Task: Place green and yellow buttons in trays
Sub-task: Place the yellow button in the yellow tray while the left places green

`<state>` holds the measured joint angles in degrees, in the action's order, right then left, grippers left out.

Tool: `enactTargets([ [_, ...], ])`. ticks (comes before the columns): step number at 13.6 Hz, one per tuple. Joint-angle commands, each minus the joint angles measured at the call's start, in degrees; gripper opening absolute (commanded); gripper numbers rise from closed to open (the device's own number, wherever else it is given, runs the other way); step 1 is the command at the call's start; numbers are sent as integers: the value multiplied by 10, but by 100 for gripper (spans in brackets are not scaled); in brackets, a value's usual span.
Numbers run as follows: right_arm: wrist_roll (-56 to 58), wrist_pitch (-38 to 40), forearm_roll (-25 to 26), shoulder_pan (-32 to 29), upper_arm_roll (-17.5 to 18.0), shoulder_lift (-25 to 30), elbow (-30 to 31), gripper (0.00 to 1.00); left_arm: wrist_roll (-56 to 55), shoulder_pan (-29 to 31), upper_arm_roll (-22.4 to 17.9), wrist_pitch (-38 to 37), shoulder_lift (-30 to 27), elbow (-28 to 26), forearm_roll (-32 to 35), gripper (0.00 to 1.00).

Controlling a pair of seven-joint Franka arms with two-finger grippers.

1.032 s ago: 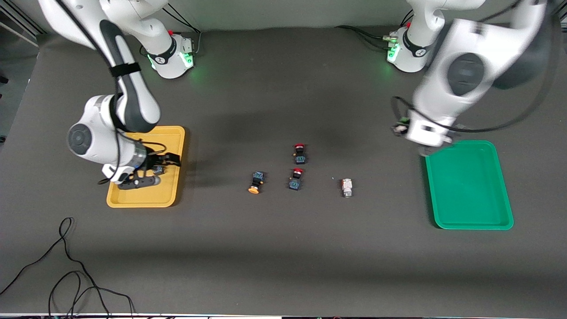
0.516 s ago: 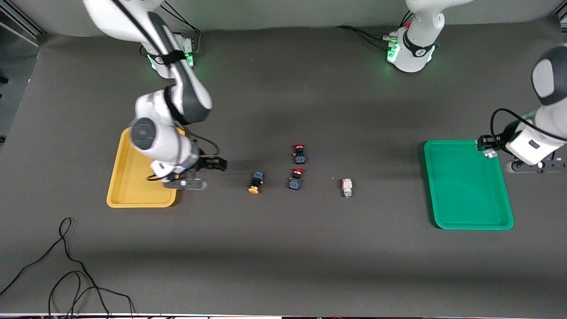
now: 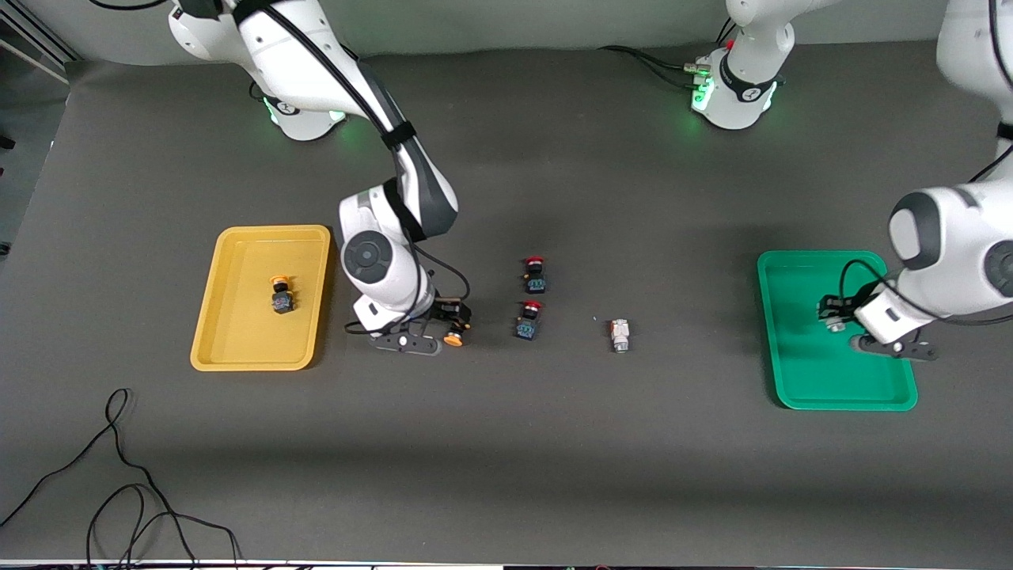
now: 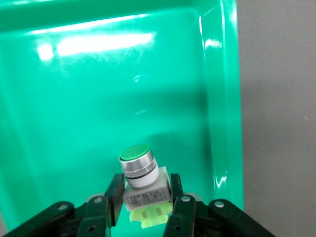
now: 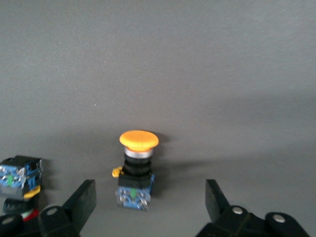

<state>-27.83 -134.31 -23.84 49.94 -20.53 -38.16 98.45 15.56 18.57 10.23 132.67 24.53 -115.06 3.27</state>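
Note:
The yellow tray [image 3: 237,348] holds one yellow-capped button [image 3: 280,298]. My right gripper [image 3: 451,323] is open and low over the other yellow-capped button [image 3: 453,339]. In the right wrist view its fingers [image 5: 81,202] stand wide apart on either side of this button [image 5: 136,170] without touching it. My left gripper [image 3: 829,315] is over the green tray [image 3: 791,380], shut on a silvery-white green button [image 4: 140,173]. The tray's floor [image 4: 98,98] fills the left wrist view. A second silvery-white button [image 3: 619,335] lies on the mat between the two trays.
Two red-capped switches [image 3: 536,275] [image 3: 529,320] lie close to the right gripper, toward the left arm's end; one shows in the right wrist view [image 5: 17,180]. A black cable [image 3: 119,491] loops on the mat near the front camera.
My right gripper left a yellow button in the yellow tray and moved over to the other yellow button. My left arm swung round and brought the green button over the green tray.

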Motion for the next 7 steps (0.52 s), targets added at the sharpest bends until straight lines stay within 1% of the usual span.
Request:
enactTargets([
  [1,-26,-51,-19,3,14,-42,-20,98,11,0,9,23,17,4,-4,0],
  [2,-27,-67,-20,4,16,-53,-21,98,11,0,9,33,24,5,-4,0],
  [3,-27,-84,-22,14,21,-63,-21,97,11,0,9,37,32,7,-5,19],
  [4,-27,-91,-24,16,21,-71,-21,83,4,-1,9,41,33,7,-6,55],
  [5,-27,-91,-24,16,21,-72,-21,43,5,-1,9,42,34,8,-6,100],
  [6,-29,-90,-26,13,22,-69,-20,0,6,0,9,41,33,10,-6,99],
  [7,-37,-89,-27,12,22,-66,-21,0,7,0,9,37,31,14,-6,99],
])
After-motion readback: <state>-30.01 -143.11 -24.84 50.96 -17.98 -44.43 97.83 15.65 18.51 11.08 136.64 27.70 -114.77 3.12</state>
